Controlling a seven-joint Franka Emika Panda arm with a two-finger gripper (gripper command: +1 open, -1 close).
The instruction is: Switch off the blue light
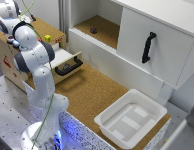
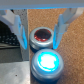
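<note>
Seen from the wrist, the blue light glows bright on the cork-topped bench, a round red button touching it on its far side. The gripper hangs above with its fingers spread wide, straddling the red button and holding nothing. The exterior view partly hides both buttons behind the white arm at its left, yet shows an open drawer and, at its right, a white tray.
</note>
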